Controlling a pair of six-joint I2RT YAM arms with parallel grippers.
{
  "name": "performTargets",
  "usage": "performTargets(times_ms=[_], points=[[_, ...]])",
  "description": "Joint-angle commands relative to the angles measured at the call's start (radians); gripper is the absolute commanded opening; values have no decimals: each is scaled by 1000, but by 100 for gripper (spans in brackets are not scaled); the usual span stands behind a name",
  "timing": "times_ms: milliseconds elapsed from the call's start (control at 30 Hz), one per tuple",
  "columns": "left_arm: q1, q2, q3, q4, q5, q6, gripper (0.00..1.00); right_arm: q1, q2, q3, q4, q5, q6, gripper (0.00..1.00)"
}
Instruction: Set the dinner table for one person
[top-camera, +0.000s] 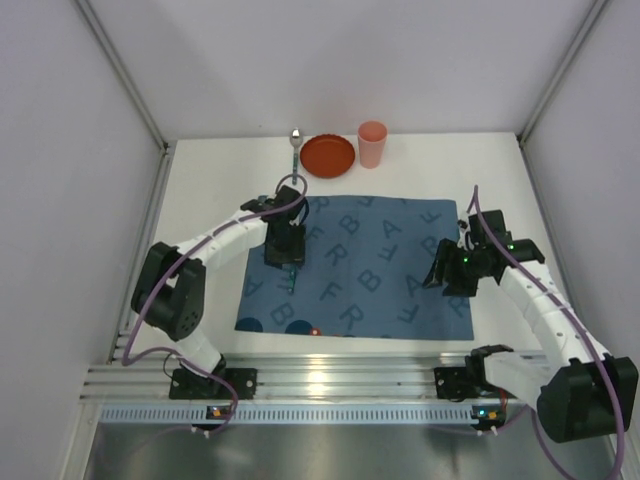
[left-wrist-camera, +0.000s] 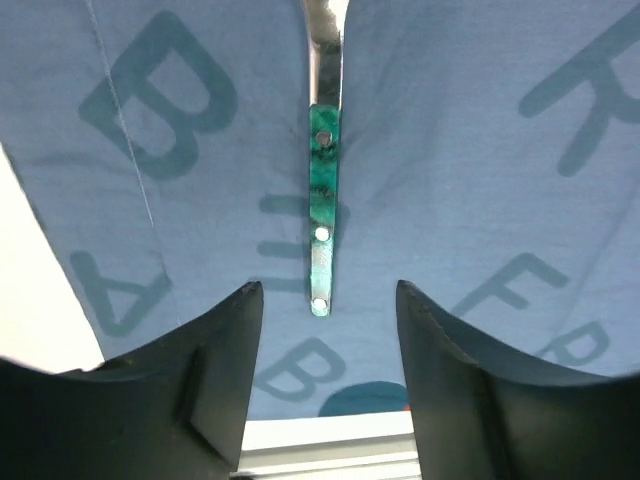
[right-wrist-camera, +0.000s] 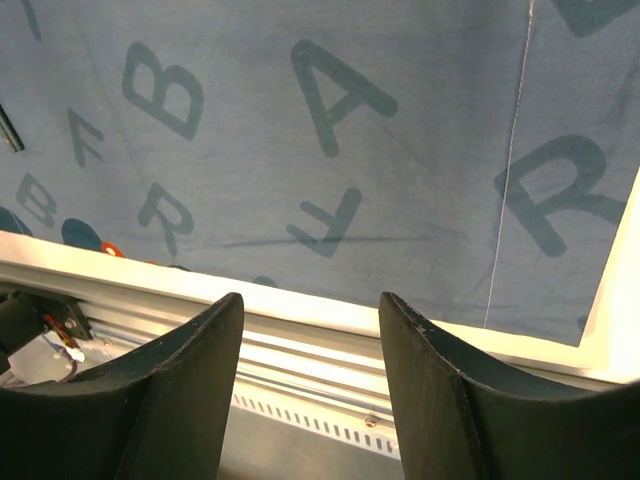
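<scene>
The white dinner table carries a blue letter-printed mat. A metal utensil with a green marbled handle lies flat on the mat's left part; its head is cut off at the top of the left wrist view. My left gripper is open and empty, low over the mat, its fingertips on either side of the handle's near end without touching it; in the top view it hides most of the utensil. My right gripper is open and empty above the mat's right front part.
At the table's back stand a red plate, a pink cup and a spoon with a teal handle left of the plate. The metal rail runs along the table's near edge. Walls enclose the table on the other sides.
</scene>
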Motion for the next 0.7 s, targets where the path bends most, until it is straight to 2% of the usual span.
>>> performTargets(times_ms=[0,100,200,400,500,533,633,667], points=[[-19,-89,40,-38,-58,-55,62,17,-37,0,6,-8,1,57],[-18,-86,162,-94,-171,-28,67,34,-52,1,6,-14,4,58],[10,-21,317,-75,-206,46,69,36,-67,1,8,-16,8,58],[145,296,705,0,-131,136,64,33,-41,-4,11,19,33,59],[209,518,970,-6,-91,162,63,33,21,44,-14,53,37,58],[218,631,1114,-21,-77,169,63,31,31,58,-22,71,37,58],[249,790,1262,1,-3,176,63,30,69,102,-40,114,51,58],[257,810,1264,42,20,172,63,30,93,111,-45,119,59,58]])
